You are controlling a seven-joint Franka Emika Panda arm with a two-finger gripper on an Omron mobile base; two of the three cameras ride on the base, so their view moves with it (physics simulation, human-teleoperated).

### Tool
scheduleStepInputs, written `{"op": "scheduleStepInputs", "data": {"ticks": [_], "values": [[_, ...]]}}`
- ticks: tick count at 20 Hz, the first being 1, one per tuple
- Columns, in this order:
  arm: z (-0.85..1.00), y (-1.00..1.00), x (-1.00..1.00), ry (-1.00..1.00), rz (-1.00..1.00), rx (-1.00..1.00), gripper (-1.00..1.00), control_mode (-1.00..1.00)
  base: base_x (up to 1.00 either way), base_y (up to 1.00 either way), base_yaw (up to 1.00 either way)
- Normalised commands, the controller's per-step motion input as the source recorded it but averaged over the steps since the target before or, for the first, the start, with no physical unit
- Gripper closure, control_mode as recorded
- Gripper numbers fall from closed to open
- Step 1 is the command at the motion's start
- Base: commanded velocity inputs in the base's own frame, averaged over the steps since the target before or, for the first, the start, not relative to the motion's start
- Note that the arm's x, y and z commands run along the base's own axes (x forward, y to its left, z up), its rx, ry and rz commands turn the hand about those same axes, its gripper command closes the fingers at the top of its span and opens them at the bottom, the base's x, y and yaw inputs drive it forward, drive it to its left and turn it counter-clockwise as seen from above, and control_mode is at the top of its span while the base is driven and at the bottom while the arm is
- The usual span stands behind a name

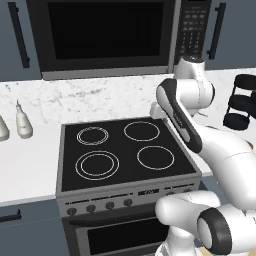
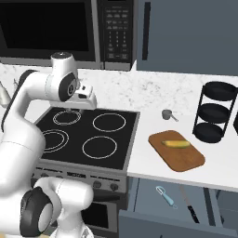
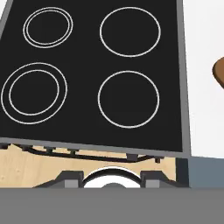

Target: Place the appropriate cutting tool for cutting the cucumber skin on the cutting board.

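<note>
While pincer hovers over stove | grip unclear | microwave keypad writing unreadable

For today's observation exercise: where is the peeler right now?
In the right base view, the peeler lies in the open drawer below the counter, beneath the cutting board.

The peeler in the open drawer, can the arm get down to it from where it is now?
Probably yes. The peeler lies uncovered in the open drawer, nothing on top of it. The tool hangs over the stove, so it must swing right and well down.
</note>
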Motion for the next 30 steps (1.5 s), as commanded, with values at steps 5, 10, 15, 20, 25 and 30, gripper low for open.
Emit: {"op": "scheduleStepInputs", "data": {"ticks": [5, 10, 15, 20, 25, 30], "values": [[0.00, -0.11, -0.52, -0.03, -0.01, 0.00, -1.00, -1.00, 0.00, 0.00, 0.00], [0.00, -0.99, -1.00, -0.04, -0.11, 0.09, -1.00, -1.00, 0.00, 0.00, 0.00], [-0.02, -1.00, -0.87, 0.02, -0.07, 0.12, -1.00, -1.00, 0.00, 0.00, 0.00], [-0.03, -1.00, -0.31, 0.17, -0.04, 0.07, -1.00, -1.00, 0.00, 0.00, 0.00], [-0.28, -1.00, -0.01, 0.24, 0.00, 0.02, -1.00, -1.00, 0.00, 0.00, 0.00], [-0.67, -1.00, 0.00, 0.05, 0.01, 0.00, -1.00, -1.00, 0.00, 0.00, 0.00]]}}
